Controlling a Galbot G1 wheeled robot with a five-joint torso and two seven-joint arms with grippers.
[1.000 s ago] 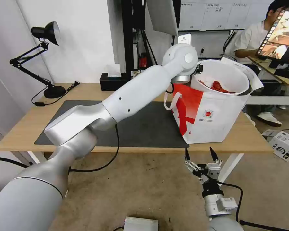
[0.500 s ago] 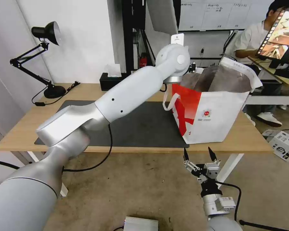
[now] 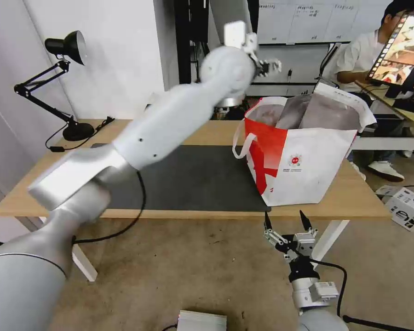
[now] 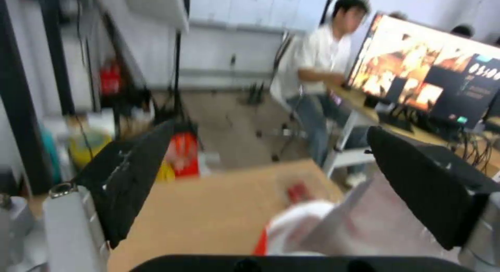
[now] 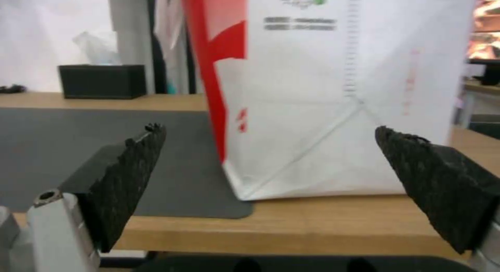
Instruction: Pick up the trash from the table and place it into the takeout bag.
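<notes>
The left tool (image 3: 267,67) is seen raised above and behind the takeout bag (image 3: 303,156), its fingers (image 4: 130,178) spread wide with nothing between them. The bag stands upright on the tabletop (image 3: 354,193), beside the dark mat (image 3: 193,179); a small red-and-clear item is visible on the tabletop behind it. The retreat is best made high, clear of the bag's rim and handle (image 3: 241,138). The right tool (image 3: 286,225) is spread and empty just in front of the tabletop's front edge.

The takeout bag (image 3: 303,151) stands upright on the right part of the table (image 3: 202,133), beside the dark grey mat (image 3: 188,179). It is white with a red left side panel, a white loop handle and silver lining inside its open top.
</notes>
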